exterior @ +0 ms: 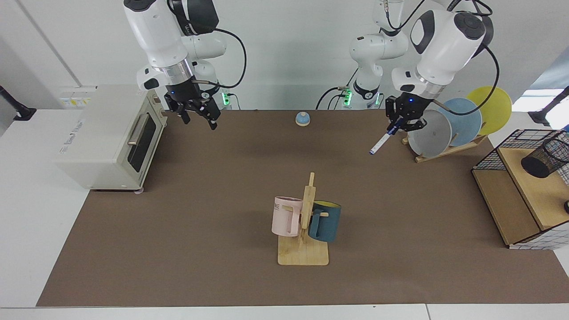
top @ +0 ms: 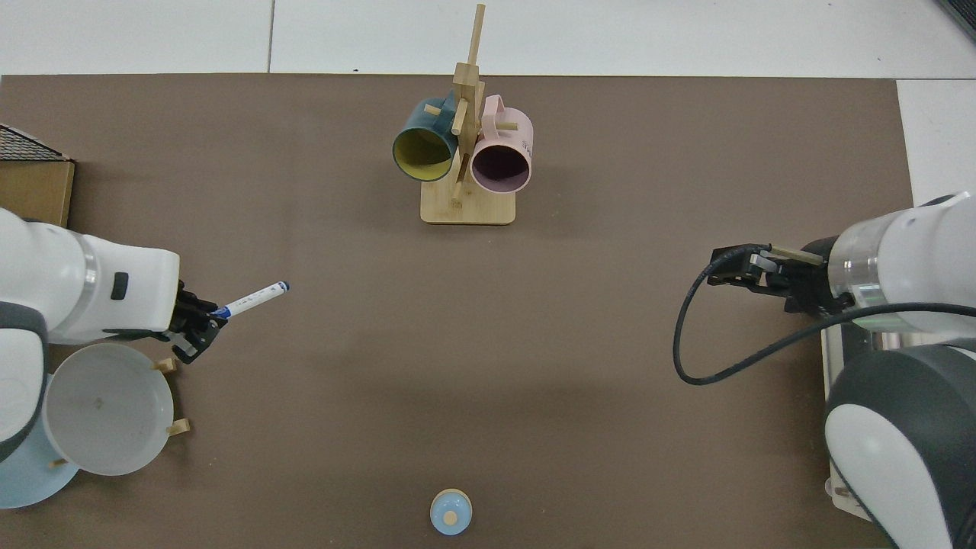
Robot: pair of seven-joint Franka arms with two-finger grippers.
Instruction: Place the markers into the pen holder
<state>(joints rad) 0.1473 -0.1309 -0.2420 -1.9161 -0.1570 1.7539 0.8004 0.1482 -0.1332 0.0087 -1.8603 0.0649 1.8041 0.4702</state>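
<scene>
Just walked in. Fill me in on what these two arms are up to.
The left gripper holds the marker by its upper end, above the mat and next to the plate rack. The marker slants downward. The pen holder sits on the wooden shelf of the wire basket, with nothing seen in it. The right gripper hangs open and empty by the toaster oven, waiting.

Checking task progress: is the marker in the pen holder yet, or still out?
Out. The left gripper holds the marker in the air beside the plate rack, apart from the pen holder.
</scene>
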